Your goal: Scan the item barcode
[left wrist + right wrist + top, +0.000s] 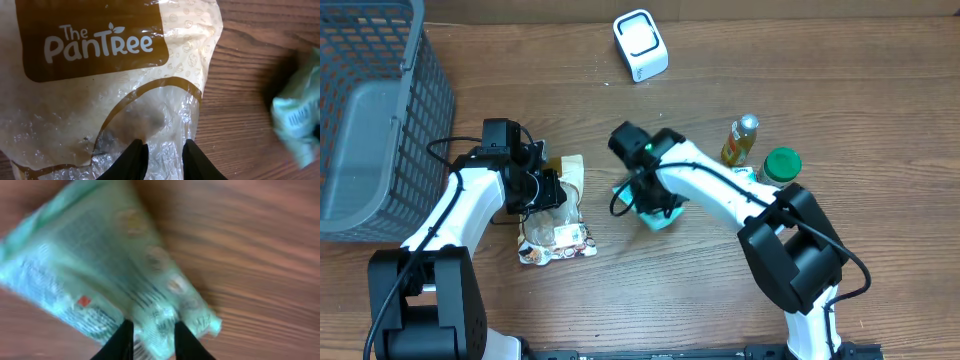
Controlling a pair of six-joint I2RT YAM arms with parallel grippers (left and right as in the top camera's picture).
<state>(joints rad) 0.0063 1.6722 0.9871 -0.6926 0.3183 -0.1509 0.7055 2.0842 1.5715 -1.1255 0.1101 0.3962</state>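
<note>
- left gripper (164, 157): fingers narrowly apart, over the bread bag (100, 90); whether it grips, I cannot tell
- right gripper (152, 340): fingers narrowly apart, astride the near end of the green packet (100, 265); hold unclear

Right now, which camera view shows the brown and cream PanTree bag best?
The left wrist view shows it best: the PanTree bag fills most of the frame and is sharp enough to read its logo. The overhead view shows the bag small and partly covered. The right wrist view does not show it at all.
</note>
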